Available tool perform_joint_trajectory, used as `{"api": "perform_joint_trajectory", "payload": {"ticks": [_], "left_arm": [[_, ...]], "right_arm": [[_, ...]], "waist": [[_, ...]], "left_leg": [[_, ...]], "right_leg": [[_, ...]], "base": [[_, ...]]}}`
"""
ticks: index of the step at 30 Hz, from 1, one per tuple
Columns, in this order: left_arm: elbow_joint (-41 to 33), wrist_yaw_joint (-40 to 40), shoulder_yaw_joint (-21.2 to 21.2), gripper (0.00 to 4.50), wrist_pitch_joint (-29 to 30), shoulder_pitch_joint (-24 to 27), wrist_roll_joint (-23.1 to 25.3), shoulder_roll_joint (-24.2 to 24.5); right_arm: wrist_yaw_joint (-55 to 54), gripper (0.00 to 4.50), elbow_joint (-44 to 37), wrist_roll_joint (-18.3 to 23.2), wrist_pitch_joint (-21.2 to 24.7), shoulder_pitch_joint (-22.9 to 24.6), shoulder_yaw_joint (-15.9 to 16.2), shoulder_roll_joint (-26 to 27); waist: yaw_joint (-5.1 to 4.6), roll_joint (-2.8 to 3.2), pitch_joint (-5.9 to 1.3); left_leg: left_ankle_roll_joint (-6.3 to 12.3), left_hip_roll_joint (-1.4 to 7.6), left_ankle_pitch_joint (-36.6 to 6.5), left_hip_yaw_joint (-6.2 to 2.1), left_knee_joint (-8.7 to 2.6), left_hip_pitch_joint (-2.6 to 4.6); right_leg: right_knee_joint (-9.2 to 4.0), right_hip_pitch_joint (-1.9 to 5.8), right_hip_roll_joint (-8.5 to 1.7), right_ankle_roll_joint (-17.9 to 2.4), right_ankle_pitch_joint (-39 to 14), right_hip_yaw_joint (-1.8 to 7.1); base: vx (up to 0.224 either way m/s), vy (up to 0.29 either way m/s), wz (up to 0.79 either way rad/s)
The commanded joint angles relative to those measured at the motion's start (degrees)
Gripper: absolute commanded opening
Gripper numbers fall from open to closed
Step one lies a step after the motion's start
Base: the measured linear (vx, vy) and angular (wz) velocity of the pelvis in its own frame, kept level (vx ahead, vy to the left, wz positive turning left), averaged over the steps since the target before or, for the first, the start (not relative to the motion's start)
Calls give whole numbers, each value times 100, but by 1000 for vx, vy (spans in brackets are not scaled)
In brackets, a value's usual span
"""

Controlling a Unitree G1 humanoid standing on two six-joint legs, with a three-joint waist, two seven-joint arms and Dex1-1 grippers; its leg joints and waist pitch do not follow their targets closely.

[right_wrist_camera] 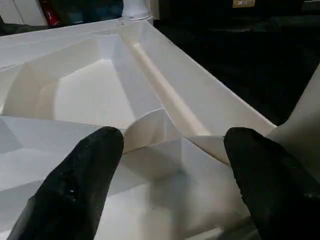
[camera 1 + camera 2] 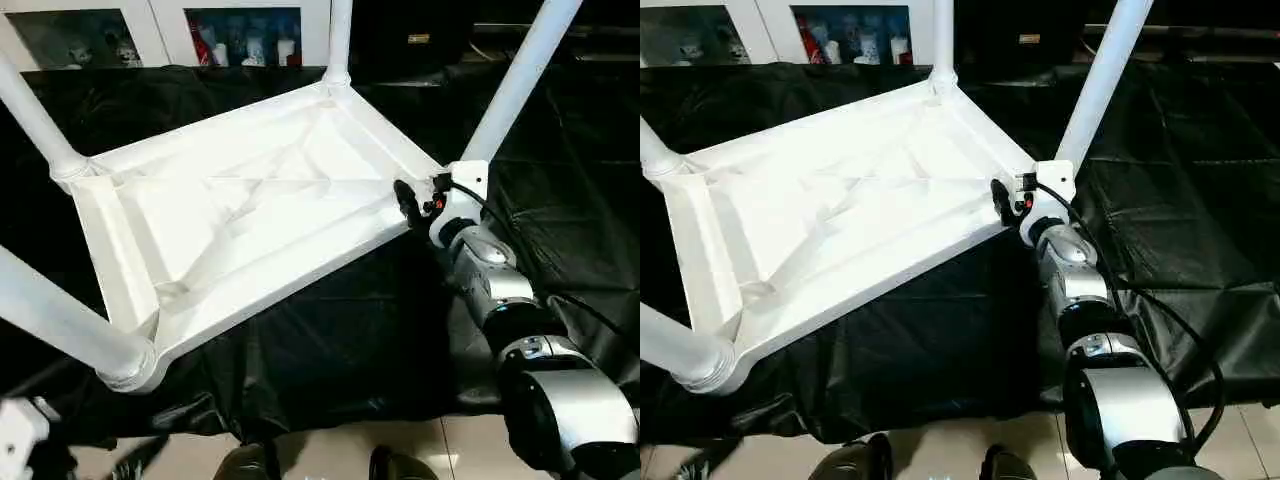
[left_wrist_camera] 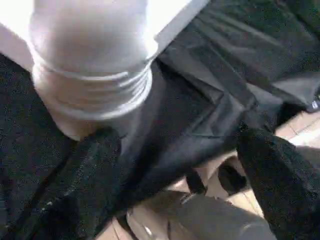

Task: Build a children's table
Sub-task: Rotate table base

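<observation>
Tabletop (image 2: 250, 215) lies upside down on the black cloth (image 2: 330, 350), ribbed underside up, all four legs standing in the corner sockets.

Going left to right: near-left leg (image 2: 50, 320) runs out of frame from its socket (image 2: 130, 365); far-left leg (image 2: 30, 115) is seated at its corner; far leg (image 2: 338, 40) stands at the back corner in front of the cabinets (image 2: 150, 30); right leg (image 2: 520, 80) rises from the corner by the right gripper (image 2: 415, 205).

Left gripper (image 3: 180, 165) is wide open, fingers (image 3: 82, 185) well apart, holding nothing; it sits just beside the near-left socket (threaded collar looks screwed down).

Right gripper is open too, fingers (image 1: 75, 185) spread over the tabletop's right edge near the right leg's base, not holding anything as far as I can tell.

Progress: looks nearly done, four of four legs in. Left, by my read: check the legs are tight, then flip the table upright. Can't tell from here whether every leg is fully seated.
</observation>
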Motion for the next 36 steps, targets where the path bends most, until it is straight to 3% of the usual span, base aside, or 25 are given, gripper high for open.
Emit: {"api": "perform_joint_trajectory", "payload": {"ticks": [1,6,7,9,11,14,15,16,17,18,20,21,23,24,25,28,30,32,36], "left_arm": [[251,76,242,448,-221,-179,-162,-22],[169,309,238,448,-83,-791,-549,1],[138,350,204,448,-43,-901,-640,19],[156,379,76,448,-31,-1120,-643,73],[168,393,0,448,-12,-1267,-673,93],[145,445,-235,448,77,-1612,-717,81],[139,488,-319,448,98,-1717,-716,50],[161,536,-381,448,103,-1804,-698,26],[236,658,-520,448,97,-1998,-612,-34],[294,756,-628,448,72,-2131,-540,-77],[315,815,-759,448,78,-2252,-517,-114],[282,852,-900,448,117,-2347,-545,-129],[258,866,-978,448,146,-2399,-566,-136],[258,866,-978,448,146,-2399,-566,-136],[194,856,-1074,448,223,-2474,-627,-144],[-111,748,-1421,448,682,-2710,-1023,-127],[-210,619,-1622,448,844,-2785,-1145,-70],[-242,552,-1715,448,906,-2818,-1193,-41],[-590,424,-2208,448,1270,-3016,-1552,19]], "right_arm": [[77,375,147,27,17,81,-154,-130],[783,375,-166,-55,-91,361,63,-159],[930,375,-307,-73,-96,475,137,-167],[1069,375,-581,-106,-64,690,240,-220],[1082,375,-710,-155,-67,811,296,-267],[732,375,-1006,-325,0,1117,331,-385],[616,375,-1106,-335,11,1210,292,-398],[561,375,-1177,-328,24,1276,251,-397],[454,375,-1298,-322,38,1402,183,-390],[421,375,-1406,-319,59,1504,149,-374],[381,375,-1541,-330,120,1623,148,-351],[357,375,-1715,-335,246,1740,186,-325],[345,375,-1802,-337,322,1794,212,-311],[345,375,-1802,-337,322,1794,212,-311],[372,375,-1793,-365,396,1804,272,-294],[295,375,-1425,-668,583,1629,557,-263],[210,375,-1212,-744,626,1483,603,-185],[183,375,-1112,-758,634,1410,613,-138],[303,375,-771,-805,529,1070,752,178]], "waist": [[-28,54,-340],[18,47,-390],[42,57,-403],[51,15,-432],[55,46,-442],[67,33,-454],[60,73,-468],[58,56,-459],[67,122,-466],[69,82,-464],[94,77,-484],[82,99,-494],[71,80,-493],[58,76,-498],[47,34,-510],[40,41,-515],[13,-6,-529],[-10,22,-527],[-72,-27,-564]], "left_leg": [[246,316,-1622,-114,-402,243],[440,330,-1340,-98,-344,206],[456,335,-1315,-95,-333,225],[506,330,-1186,-104,-317,200],[513,335,-1191,-104,-313,204],[374,329,-1247,-102,-300,220],[301,322,-1392,-110,-293,223],[261,323,-1476,-106,-304,229],[160,322,-1664,-109,-305,269],[90,317,-1810,-112,-309,275],[20,309,-1922,-114,-301,307],[-12,301,-1923,-142,-316,267],[-60,299,-2040,-147,-322,280],[-92,292,-2049,-170,-334,236],[-88,291,-2036,-165,-330,237],[-107,286,-1981,-161,-313,248],[-72,279,-1829,-166,-303,218],[-66,277,-1856,-158,-286,231],[-7,270,-1732,-159,-252,207]], "right_leg": [[-271,97,-144,-1209,-578,159],[-207,157,-160,-1462,-380,138],[-206,147,-162,-1482,-387,143],[-186,182,-161,-1518,-344,133],[-187,170,-163,-1517,-395,135],[-189,160,-154,-1501,-549,136],[-184,163,-169,-1511,-706,141],[-211,158,-161,-1472,-808,139],[-230,136,-158,-1416,-967,145],[-244,127,-147,-1360,-1045,154],[-249,101,-152,-1288,-1101,169],[-241,141,-154,-1246,-1147,158],[-257,117,-150,-1177,-1272,157],[-252,152,-162,-1148,-1348,147],[-259,155,-164,-1128,-1368,148],[-249,128,-169,-1164,-1407,155],[-223,152,-171,-1185,-1334,147],[-215,126,-174,-1209,-1326,154],[-168,154,-173,-1269,-1136,150]], "base": [[0,0,0],[0,0,0],[0,0,0],[0,0,0],[0,0,0],[0,0,0],[0,0,0],[0,0,0],[0,0,0],[0,0,0],[0,0,0],[0,0,0],[0,0,0],[0,0,0],[0,0,0],[0,0,0],[0,0,0],[0,0,0],[0,0,0]]}}
